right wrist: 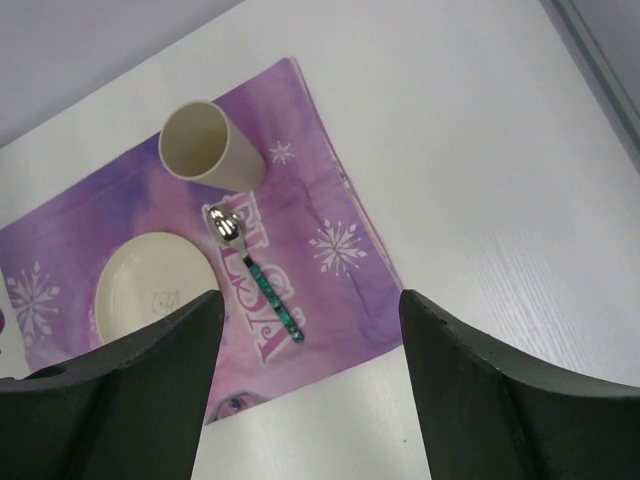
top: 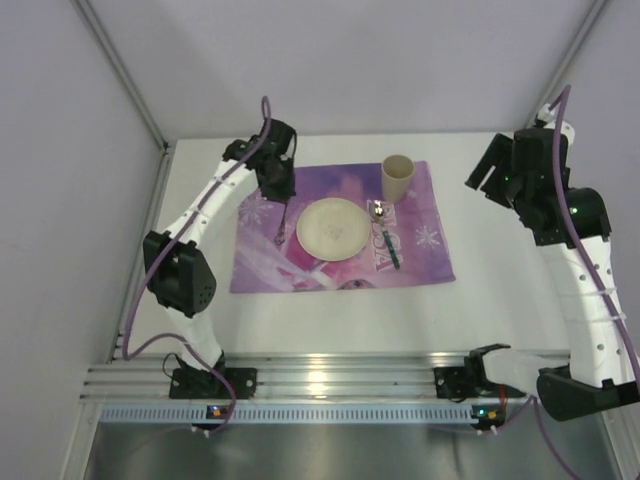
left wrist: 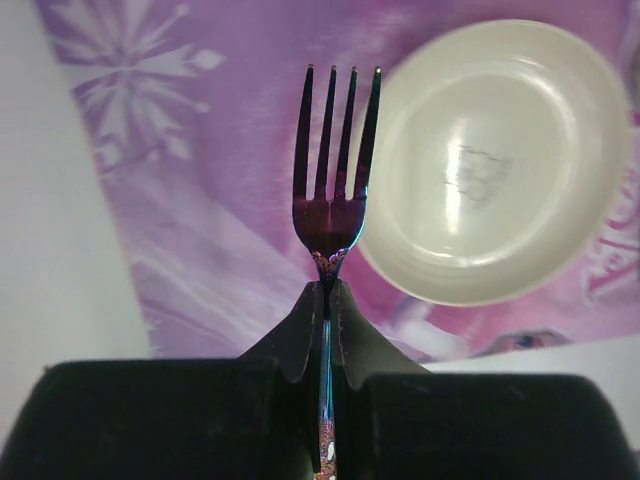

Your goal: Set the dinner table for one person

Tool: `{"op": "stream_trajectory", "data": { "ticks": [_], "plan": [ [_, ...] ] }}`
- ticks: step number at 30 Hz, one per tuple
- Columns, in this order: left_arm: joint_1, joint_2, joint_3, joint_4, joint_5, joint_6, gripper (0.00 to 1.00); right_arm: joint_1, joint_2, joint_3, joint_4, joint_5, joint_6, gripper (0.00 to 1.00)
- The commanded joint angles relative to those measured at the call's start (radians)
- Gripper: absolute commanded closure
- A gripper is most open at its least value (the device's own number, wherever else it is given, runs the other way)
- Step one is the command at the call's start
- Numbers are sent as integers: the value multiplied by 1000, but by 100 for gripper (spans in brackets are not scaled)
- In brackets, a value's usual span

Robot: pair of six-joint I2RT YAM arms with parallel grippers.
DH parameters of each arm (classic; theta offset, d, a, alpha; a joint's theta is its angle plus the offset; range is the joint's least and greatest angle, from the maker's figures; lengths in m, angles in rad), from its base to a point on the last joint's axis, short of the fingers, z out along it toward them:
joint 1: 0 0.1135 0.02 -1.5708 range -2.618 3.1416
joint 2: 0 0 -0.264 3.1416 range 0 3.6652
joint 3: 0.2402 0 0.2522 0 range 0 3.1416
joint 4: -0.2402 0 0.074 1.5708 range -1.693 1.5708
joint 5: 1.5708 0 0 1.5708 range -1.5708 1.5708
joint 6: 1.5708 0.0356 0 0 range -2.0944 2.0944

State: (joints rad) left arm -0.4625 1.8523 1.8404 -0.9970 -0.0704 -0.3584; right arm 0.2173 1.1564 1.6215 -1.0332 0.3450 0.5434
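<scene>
1. Look, left gripper (left wrist: 328, 300) clenched on the fork (left wrist: 335, 170), tines pointing at the placemat (left wrist: 200, 200)
2. Now right gripper (right wrist: 310, 300) hangs open, empty, above the dinner table (right wrist: 480, 150)
3. That table lies flat, long axis left to right

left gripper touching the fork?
Touching. The left wrist view shows the left gripper shut on the fork handle, both fingers pressed against it just below the head.

fork (left wrist: 335, 160): polished metal, mirror-glossy, purplish sheen. plate (left wrist: 500, 160): cream, smooth, glossy, glare spots. cup (right wrist: 205, 145), at plate's 1 o'clock: cream, matt. spoon (right wrist: 228, 226): shiny metal bowl, teal patterned handle. placemat (top: 420, 215): printed, smooth, slight sheen. dinner table (top: 330, 320): white, matt; ribbed aluminium rail (top: 330, 385) at 6 o'clock.
</scene>
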Motion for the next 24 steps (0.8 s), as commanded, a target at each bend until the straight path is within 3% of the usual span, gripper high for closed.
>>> {"op": "stream_trajectory", "data": {
  "ticks": [1, 5, 10, 24],
  "plan": [
    [90, -38, -76, 17, -38, 38, 100, -10, -6, 9, 35, -12, 6, 28],
    [163, -31, -148, 81, -48, 73, 100, -16, -7, -18, 35, -18, -6, 28],
    [166, -10, -266, 204, 6, 70, 100, -21, -6, -58, 55, -27, -19, 28],
    [163, 139, -372, 400, 12, -125, 100, -24, -7, -100, 61, -29, -62, 29]
  ]
}}
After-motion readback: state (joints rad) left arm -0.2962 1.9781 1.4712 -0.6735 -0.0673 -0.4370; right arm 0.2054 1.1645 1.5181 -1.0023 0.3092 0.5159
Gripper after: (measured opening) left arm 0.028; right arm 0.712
